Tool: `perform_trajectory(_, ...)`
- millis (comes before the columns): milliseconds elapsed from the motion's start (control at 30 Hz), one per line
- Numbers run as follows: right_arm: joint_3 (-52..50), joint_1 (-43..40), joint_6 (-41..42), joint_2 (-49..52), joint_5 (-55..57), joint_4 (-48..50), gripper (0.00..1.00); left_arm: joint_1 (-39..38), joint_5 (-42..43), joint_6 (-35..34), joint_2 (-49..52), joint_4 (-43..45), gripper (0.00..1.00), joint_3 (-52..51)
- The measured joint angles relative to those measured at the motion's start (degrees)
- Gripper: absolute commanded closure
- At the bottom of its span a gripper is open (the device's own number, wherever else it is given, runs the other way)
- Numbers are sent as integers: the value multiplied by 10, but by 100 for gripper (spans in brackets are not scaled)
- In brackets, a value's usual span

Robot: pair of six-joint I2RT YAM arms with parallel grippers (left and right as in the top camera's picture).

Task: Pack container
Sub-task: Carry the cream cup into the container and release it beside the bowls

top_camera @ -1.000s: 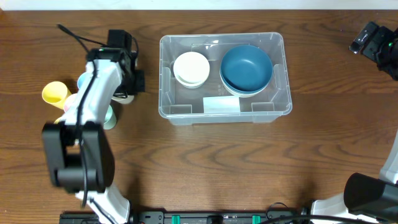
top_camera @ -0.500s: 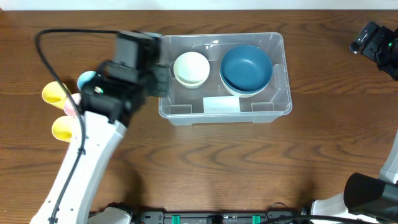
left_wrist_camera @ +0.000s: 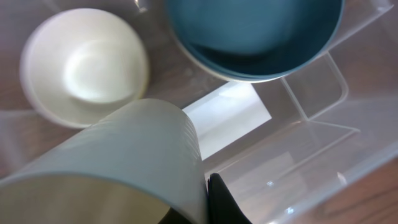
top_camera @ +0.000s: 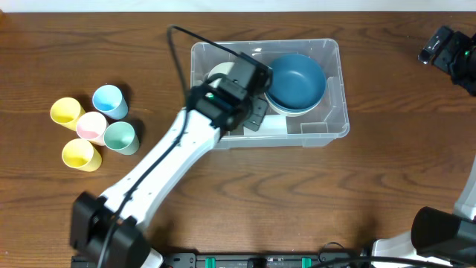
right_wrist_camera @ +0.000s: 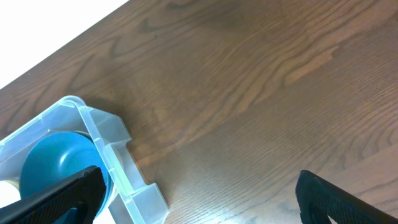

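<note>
Left pincer (top_camera: 251,113) pinching pale cup (left_wrist_camera: 124,162) above front middle of container (top_camera: 338,97), itself mid-counter; bare floor straight below, beside white bowl (left_wrist_camera: 84,62) and blue bowl (left_wrist_camera: 255,37); right pincer (right_wrist_camera: 202,199) spread, well off container's right end.

wooden table (top_camera: 297,193) under container (top_camera: 339,83) and five cups (top_camera: 92,126)

So the left arm (top_camera: 160,167) is stretched out diagonally from its near-left base up toward the middle, with the left gripper (top_camera: 253,113) clamped tight on a pale cup (left_wrist_camera: 124,162). The right arm (top_camera: 467,201) sits way over at the far right, right gripper (right_wrist_camera: 196,199) spread wide.
</note>
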Motion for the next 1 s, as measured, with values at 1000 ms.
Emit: perform_trajectory(1000, 0, 0, 0, 0, 0, 0, 1, -35, 17, -1, 133, 78, 67, 0)
